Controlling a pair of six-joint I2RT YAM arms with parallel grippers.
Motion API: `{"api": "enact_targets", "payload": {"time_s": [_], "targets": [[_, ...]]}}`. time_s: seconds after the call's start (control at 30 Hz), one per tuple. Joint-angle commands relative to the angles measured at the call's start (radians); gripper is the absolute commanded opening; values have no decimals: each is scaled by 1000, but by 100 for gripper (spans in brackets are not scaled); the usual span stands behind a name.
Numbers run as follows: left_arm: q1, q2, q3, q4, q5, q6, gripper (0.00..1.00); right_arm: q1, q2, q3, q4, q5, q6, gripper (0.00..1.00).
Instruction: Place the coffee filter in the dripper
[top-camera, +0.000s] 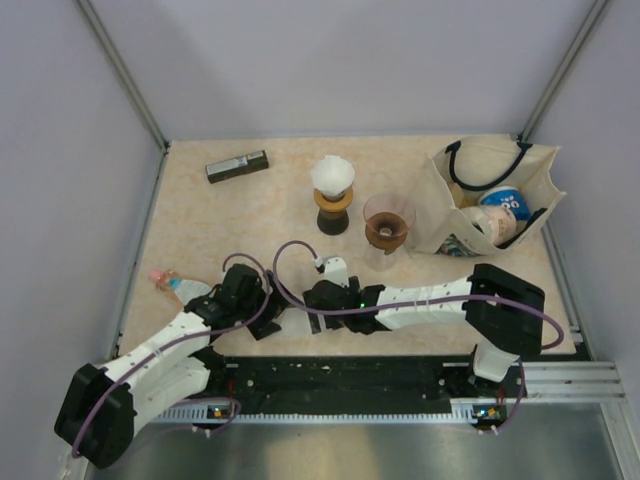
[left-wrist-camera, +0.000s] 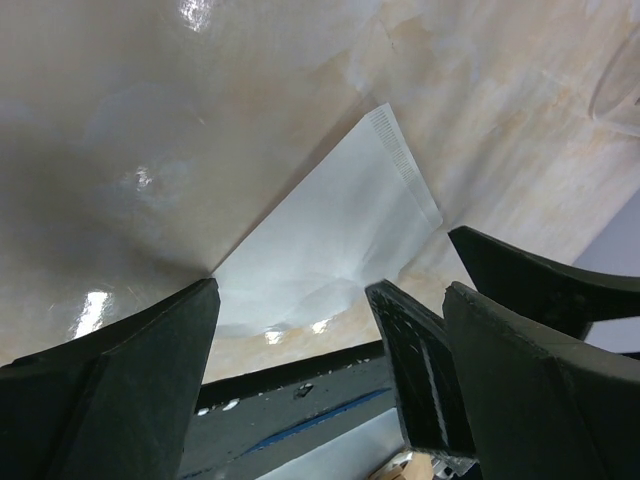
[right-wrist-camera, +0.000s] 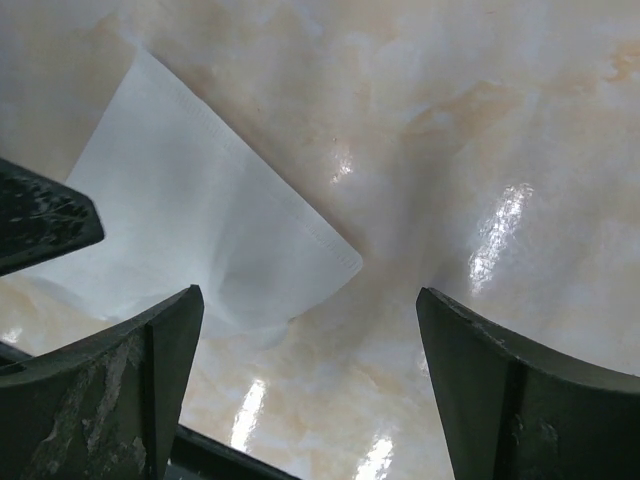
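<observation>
A flat white coffee filter (left-wrist-camera: 330, 240) lies on the marbled tabletop near the front edge, and its corner also shows in the right wrist view (right-wrist-camera: 190, 230). In the top view both grippers cover it. My left gripper (left-wrist-camera: 330, 300) (top-camera: 268, 305) hovers low over it, open and empty. My right gripper (right-wrist-camera: 308, 295) (top-camera: 312, 298) faces it from the right, also open, with the filter's edge beside its left fingertip (right-wrist-camera: 170, 330). An empty brown glass dripper (top-camera: 389, 222) stands at mid-table. A second dripper (top-camera: 332, 195) on a dark base holds a white filter.
A cream tote bag (top-camera: 535, 185) with cups inside stands at the back right. A dark bar-shaped object (top-camera: 237, 166) lies at the back left. A small pink and blue item (top-camera: 168, 280) sits by the left arm. Grey walls enclose the table.
</observation>
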Motion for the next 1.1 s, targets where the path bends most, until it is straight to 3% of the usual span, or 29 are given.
{"api": "enact_targets", "payload": {"time_s": [0.0,0.53,0.83,1.07], "targets": [[-6,-19,-20,12,-1,-19,99,7,50,27,64,24,27,87],[-8,21,-8,61,2,-24,99,7,30,-20,242,-176,-26,77],[-8,24,-8,51,1,-16,99,7,-2,3,161,-74,-3,75],[-9,18,-8,25,2,-4,99,4,-13,26,133,13,24,80]]}}
